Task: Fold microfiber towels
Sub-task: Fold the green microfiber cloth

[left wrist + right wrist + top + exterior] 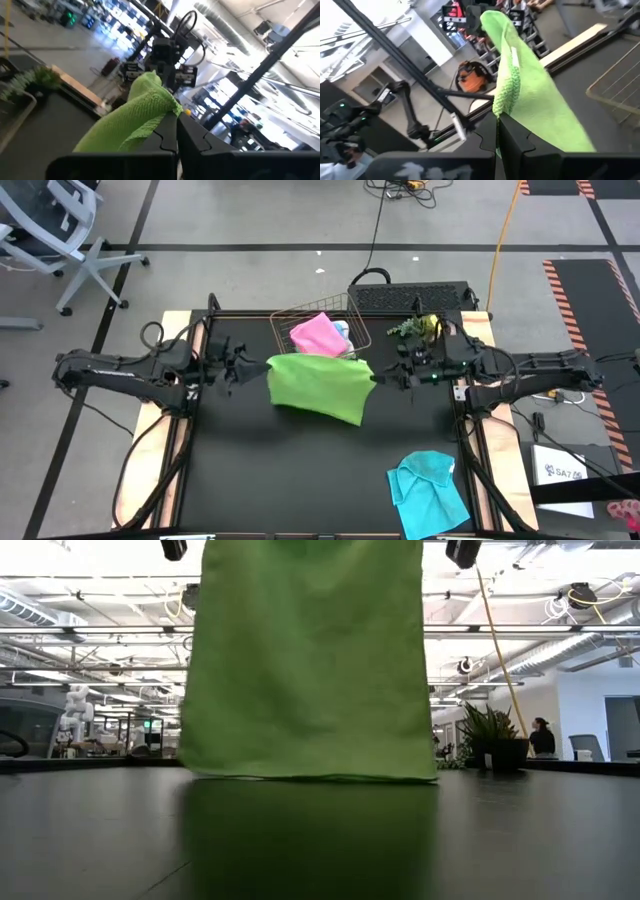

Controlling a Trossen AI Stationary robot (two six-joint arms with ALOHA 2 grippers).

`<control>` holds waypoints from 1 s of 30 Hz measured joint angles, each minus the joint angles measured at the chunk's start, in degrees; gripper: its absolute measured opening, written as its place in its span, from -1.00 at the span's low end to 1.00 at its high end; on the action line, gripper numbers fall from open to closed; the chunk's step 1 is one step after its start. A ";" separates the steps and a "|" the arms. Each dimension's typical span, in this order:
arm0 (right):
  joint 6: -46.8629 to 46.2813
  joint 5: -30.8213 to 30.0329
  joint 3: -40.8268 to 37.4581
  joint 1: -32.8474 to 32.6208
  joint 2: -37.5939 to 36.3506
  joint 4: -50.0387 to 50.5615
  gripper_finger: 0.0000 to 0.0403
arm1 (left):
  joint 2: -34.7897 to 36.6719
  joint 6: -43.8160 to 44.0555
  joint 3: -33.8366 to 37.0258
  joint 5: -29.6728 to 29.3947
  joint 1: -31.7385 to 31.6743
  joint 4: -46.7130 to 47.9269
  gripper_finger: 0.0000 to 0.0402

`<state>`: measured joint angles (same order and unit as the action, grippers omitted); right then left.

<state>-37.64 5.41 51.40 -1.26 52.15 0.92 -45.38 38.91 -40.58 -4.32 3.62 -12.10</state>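
lime green towel (320, 387) hangs pinched between left gripper (262, 367) and right gripper (378, 377), no writing legible.

Bright ceiling lights (90, 630) glare in the low view. The black table (520, 840) reflects the green towel (310, 660) softly. Both wrist views are blurred.

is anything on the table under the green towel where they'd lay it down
Nothing visible. The lime green towel hangs between the left gripper and right gripper, its hem near bare table; the cyan towel lies apart.
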 joint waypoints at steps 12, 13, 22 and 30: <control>-8.32 -2.41 0.00 -11.74 1.56 -13.13 -1.00 | 0.01 7.83 0.00 -3.42 12.38 -6.46 -1.00; -8.79 -2.43 0.02 -12.41 1.72 -14.75 -1.00 | 0.00 8.33 0.00 -4.26 13.57 -7.28 -1.00; -17.05 -5.53 0.04 -17.37 4.93 -16.58 -1.00 | -3.75 14.35 0.00 -15.15 23.32 -8.92 -1.00; -21.07 -5.37 0.04 -17.69 8.84 -12.79 -1.00 | -10.86 22.74 0.00 -16.74 24.53 -5.53 -1.00</control>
<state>-58.70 0.04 51.44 -18.95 60.99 -11.87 -56.23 61.65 -40.58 -21.07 28.15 -17.63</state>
